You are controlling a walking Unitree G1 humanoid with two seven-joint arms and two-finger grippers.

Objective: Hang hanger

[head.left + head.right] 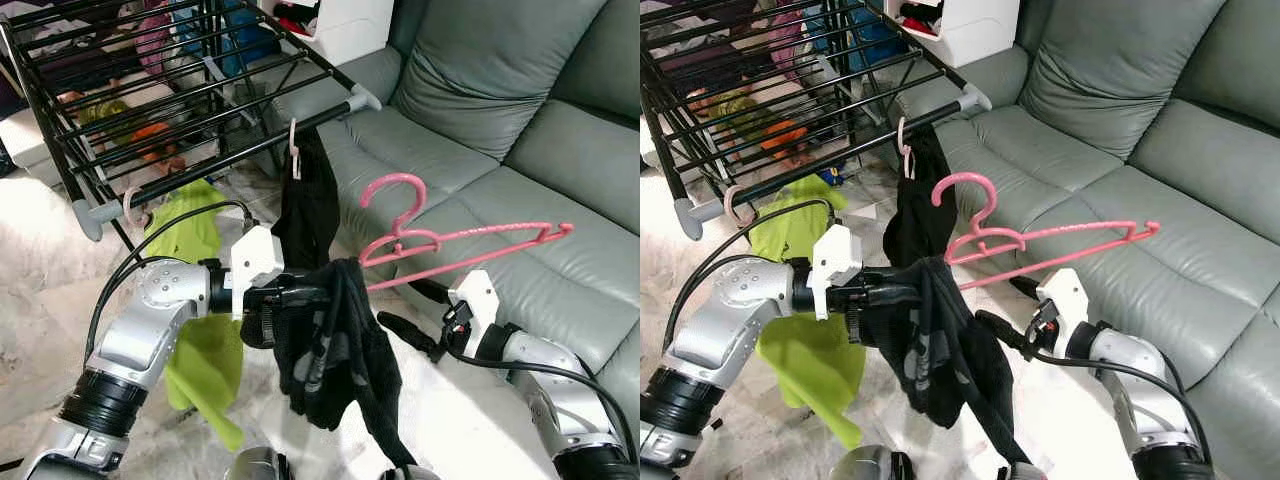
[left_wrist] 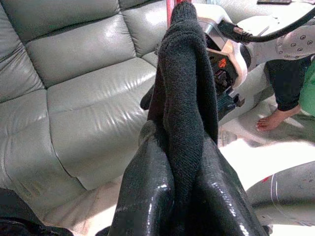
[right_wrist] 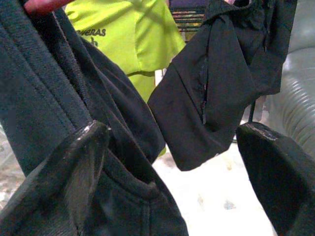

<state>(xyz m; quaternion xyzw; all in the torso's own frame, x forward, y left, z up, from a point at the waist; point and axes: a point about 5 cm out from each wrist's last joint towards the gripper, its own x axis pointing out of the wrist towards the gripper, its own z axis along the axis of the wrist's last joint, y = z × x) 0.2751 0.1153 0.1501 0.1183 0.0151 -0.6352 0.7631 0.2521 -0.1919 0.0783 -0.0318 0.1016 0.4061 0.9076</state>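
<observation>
A pink hanger hovers level over the sofa, its hook pointing up. Its left end is tucked inside a dark knitted garment. My left gripper is shut on that garment; in the left wrist view the fabric is pinched between the two fingers. My right gripper sits just under the hanger's lower bar and is open. In the right wrist view its fingers stand wide apart, one against the dark garment, with the hanger's pink tip above.
A black drying rack stands ahead on the left. From its front rail hang a black garment and a lime shirt. A grey leather sofa lies to the right. A person's bare foot is on the floor.
</observation>
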